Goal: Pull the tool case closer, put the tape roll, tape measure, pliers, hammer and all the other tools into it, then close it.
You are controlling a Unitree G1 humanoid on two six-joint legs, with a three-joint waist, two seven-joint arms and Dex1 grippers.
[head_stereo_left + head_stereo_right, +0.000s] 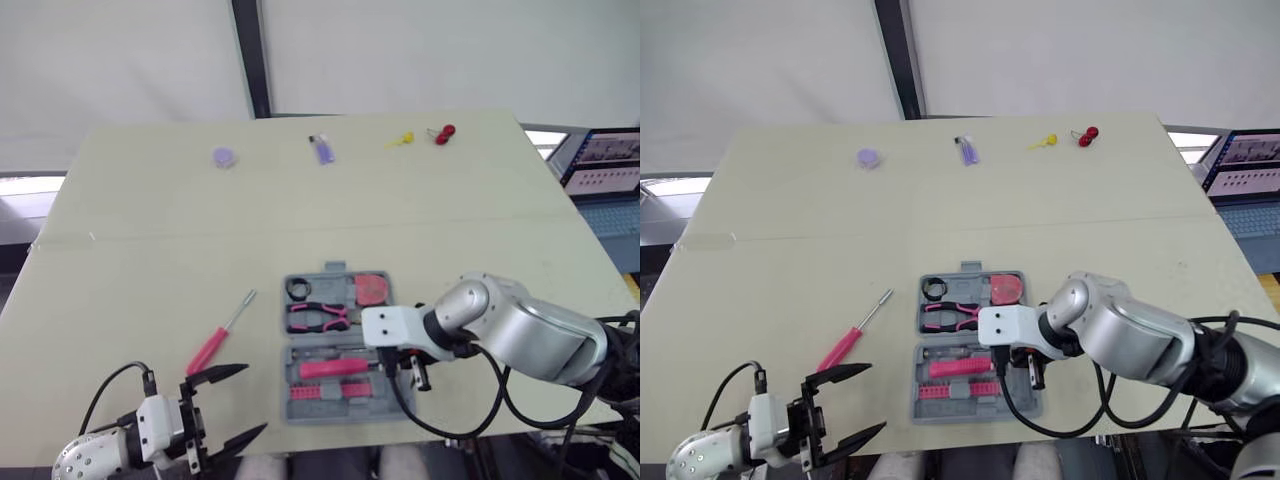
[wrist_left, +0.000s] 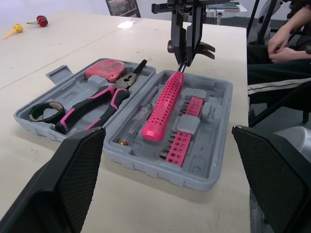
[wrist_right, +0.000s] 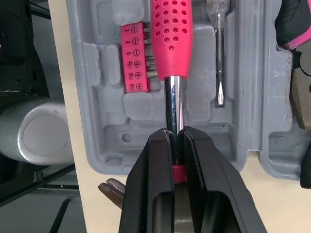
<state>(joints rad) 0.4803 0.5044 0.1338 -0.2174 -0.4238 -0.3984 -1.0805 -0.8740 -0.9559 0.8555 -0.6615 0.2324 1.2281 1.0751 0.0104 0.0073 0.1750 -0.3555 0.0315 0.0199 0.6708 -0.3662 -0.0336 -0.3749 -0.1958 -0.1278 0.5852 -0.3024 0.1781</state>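
Here right fingers pinching hammer shaft, handle end resting in tool case; left fingers spread, beside case.

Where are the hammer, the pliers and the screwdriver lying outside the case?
hammer (image 2: 163, 104): left wrist view, on its pink handle.
pliers (image 2: 77, 109): left wrist view, on one handle.
screwdriver (image 1: 208, 352): left eye view, on its pink handle.

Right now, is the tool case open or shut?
Open. The tool case lies spread flat, with the pliers, tape measure and hammer handle showing inside.
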